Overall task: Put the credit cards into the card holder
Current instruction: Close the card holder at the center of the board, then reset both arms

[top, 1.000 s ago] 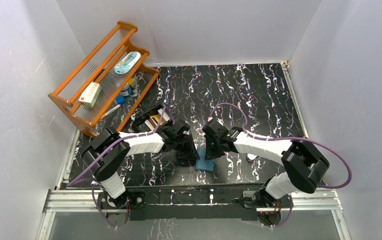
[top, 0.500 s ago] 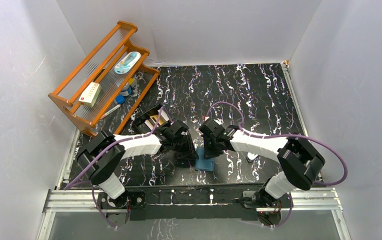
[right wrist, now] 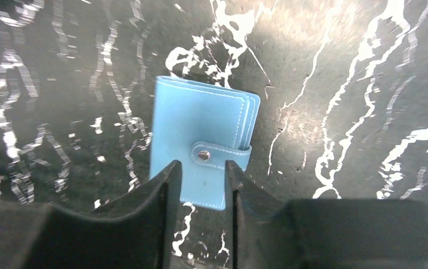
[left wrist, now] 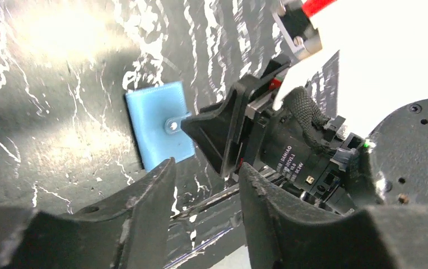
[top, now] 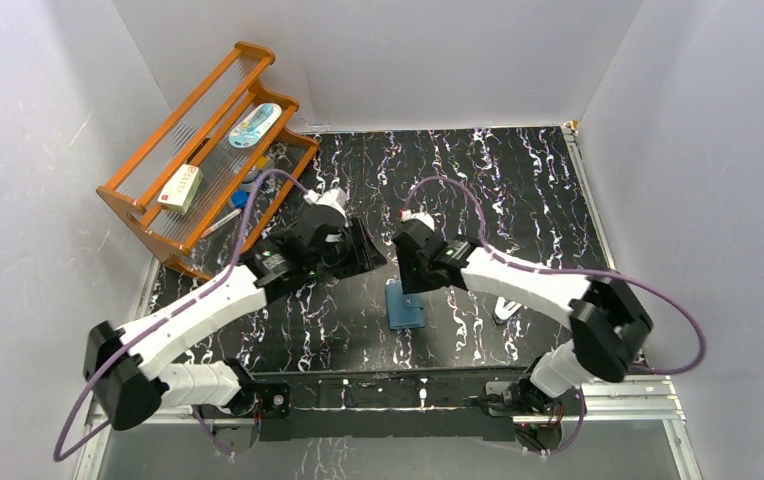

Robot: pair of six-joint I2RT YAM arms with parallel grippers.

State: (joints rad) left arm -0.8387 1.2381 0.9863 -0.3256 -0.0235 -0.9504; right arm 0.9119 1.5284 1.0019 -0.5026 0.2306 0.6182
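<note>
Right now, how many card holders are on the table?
1. The teal card holder lies closed, tab snapped, on the table near its middle, close by the right arm's fingers. The arms could be hiding another.

Our left arm stretches long and raised from the near-left corner of the counter toward its middle, and the left gripper at its end has its fingers parted with nothing between them. Our right arm bends in from the near-right corner. Its right gripper faces down over the middle, fingers a little apart and empty.
</note>
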